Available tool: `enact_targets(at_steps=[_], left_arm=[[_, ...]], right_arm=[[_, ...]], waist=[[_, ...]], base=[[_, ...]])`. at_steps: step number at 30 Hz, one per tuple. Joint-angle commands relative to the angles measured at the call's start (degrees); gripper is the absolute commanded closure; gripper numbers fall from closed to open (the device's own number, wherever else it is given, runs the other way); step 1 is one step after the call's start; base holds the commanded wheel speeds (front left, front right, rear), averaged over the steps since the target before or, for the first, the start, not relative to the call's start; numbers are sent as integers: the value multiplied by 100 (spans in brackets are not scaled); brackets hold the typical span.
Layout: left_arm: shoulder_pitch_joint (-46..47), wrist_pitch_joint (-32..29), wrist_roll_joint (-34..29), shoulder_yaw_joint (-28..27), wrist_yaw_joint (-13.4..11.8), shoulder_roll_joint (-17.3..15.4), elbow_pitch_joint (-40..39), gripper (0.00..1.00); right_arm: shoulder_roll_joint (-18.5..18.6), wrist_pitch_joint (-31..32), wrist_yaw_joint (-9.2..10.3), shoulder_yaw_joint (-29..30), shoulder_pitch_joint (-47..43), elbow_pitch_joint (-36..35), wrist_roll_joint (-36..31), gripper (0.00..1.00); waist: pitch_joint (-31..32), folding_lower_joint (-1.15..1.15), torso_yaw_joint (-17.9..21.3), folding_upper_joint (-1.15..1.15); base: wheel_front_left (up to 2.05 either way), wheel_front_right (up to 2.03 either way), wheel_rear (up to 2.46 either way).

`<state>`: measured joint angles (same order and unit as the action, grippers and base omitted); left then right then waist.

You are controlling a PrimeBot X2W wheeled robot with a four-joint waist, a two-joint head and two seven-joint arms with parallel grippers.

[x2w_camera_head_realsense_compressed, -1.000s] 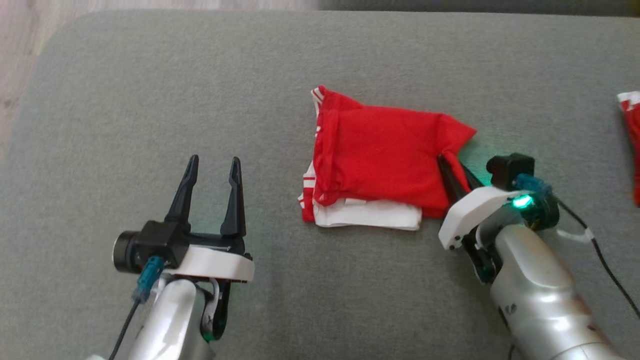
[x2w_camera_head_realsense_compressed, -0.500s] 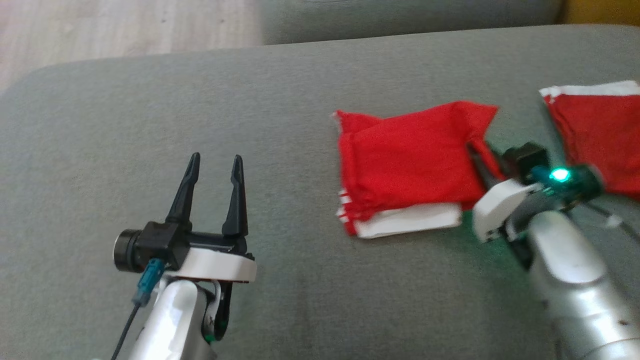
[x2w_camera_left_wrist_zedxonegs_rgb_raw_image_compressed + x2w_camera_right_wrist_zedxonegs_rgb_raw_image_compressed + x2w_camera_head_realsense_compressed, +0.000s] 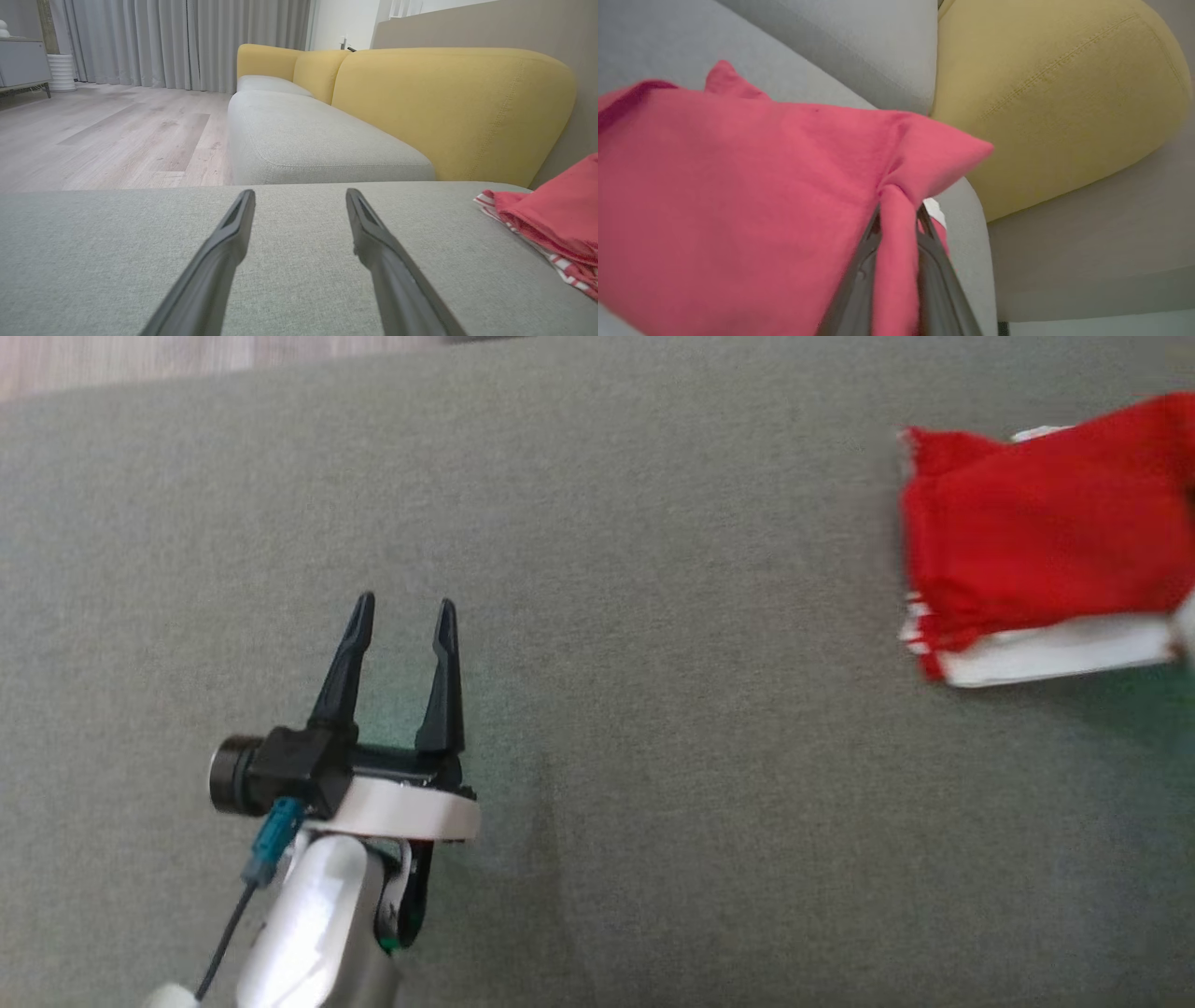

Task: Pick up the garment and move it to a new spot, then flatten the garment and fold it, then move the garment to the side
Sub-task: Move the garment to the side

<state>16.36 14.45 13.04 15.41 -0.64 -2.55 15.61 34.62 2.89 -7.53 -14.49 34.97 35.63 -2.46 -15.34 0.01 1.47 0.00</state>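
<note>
You have the grey sofa cushion (image 3: 597, 616) bearing the folded red garment (image 3: 1036, 532) far to its right, apparently bound for the side; your right gripper (image 3: 899, 212) clamps a bunched corner between nearly closed fingers, likely to drag it; your left gripper (image 3: 405, 607) hovers spread wide, holding nothing.

The left gripper (image 3: 404, 609) points up the head view, its two dark fingers (image 3: 224, 261) spread wide apart with nothing between them. The silver left forearm (image 3: 317, 933) rises from the lower left edge and ends in a white wrist collar (image 3: 401, 814), with a black camera (image 3: 257, 775) mounted on its left side. The right gripper (image 3: 899, 212) has its fingers drawn close together, clamping a fold of the garment (image 3: 738, 186).
</note>
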Motion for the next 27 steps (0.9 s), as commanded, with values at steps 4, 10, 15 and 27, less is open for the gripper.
enact_targets(at_steps=[4, 10, 15, 27], left_arm=[[295, 55, -36, -201, 37, -32, -143, 0], [335, 55, -105, -361, 110, -32, -128, 0], [410, 55, -139, -413, 158, -32, -152, 0], [413, 55, -130, -450, 162, -32, -80, 0]], right_arm=[[830, 203, 4, 128, -111, -269, -207, 100], [1080, 432, 4, 685, -262, -432, -288, 100], [987, 587, 4, 1088, -384, -474, -436, 100], [403, 821, 4, 1767, -608, -1063, -689, 0]], waist=[[-246, -1, -170, 0], [-459, -1, -224, 0], [-611, -1, -245, 0], [-373, -1, -169, 0]], base=[[0, 0, 0], [0, 0, 0], [0, 0, 0], [0, 0, 0]])
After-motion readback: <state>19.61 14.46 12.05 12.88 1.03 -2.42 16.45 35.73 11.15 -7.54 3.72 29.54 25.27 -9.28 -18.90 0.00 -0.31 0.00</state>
